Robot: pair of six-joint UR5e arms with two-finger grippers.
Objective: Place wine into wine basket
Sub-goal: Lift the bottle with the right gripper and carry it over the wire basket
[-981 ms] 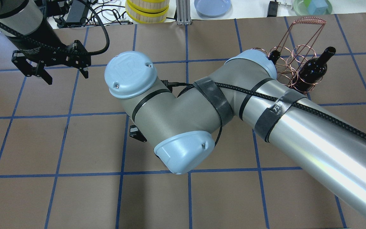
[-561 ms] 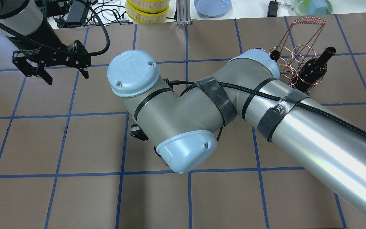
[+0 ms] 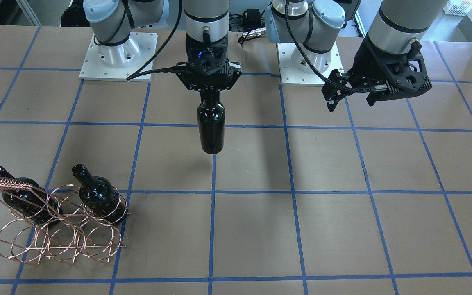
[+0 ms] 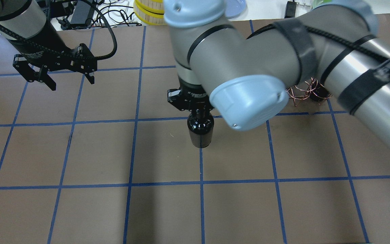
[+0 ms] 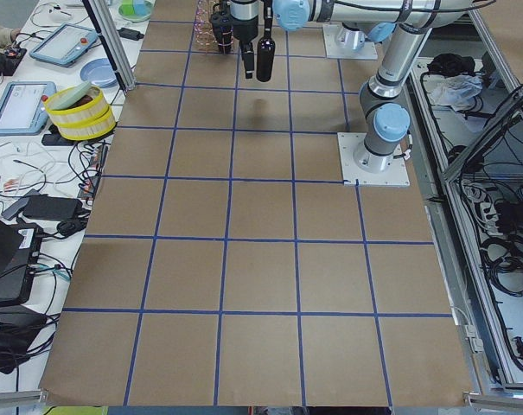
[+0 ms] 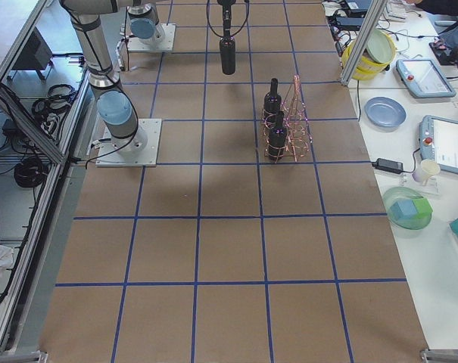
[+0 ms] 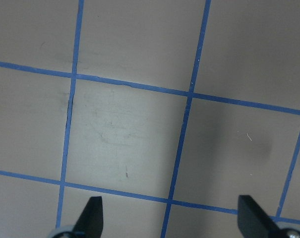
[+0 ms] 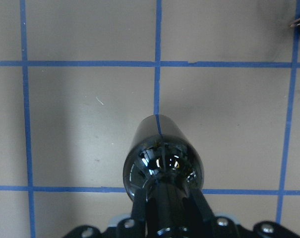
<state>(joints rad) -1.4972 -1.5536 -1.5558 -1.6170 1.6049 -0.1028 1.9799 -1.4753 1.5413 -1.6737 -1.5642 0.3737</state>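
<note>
While it hangs by its neck from the right gripper [image 3: 210,91], whose fingers are closed tight around that narrow neck, the bottle [image 3: 210,127] is upright and lifted clear of the table [image 3: 342,229], over the middle squares and well apart from the basket [image 3: 4,183]. That basket stands toward the robot's right, on the side of the table away from the robot, and two other bottles [image 3: 96,192] already sit in its rings with their necks leaning, while several rings show empty. The left gripper [image 3: 350,100] hovers off to its own side with its fingers spread wide and nothing between them.

Dark glossy glass like this is probably heavy for its width, fully stiff, smooth enough to slip and quick to crack on a hard knock. The neck looks like the sensible place to hold: it is thin enough for the fingers to wrap, but the flare at the shoulder below gives no stop if the glass slides down. Held so high, though, the long body may swing like a pendulum, so slow travel seems wise. The thin wire basket is likely light and could shift or tip if the bottle's base catches a ring, and glass against the neighbouring glass is the other risk, so the base should go in gently and well centred
</note>
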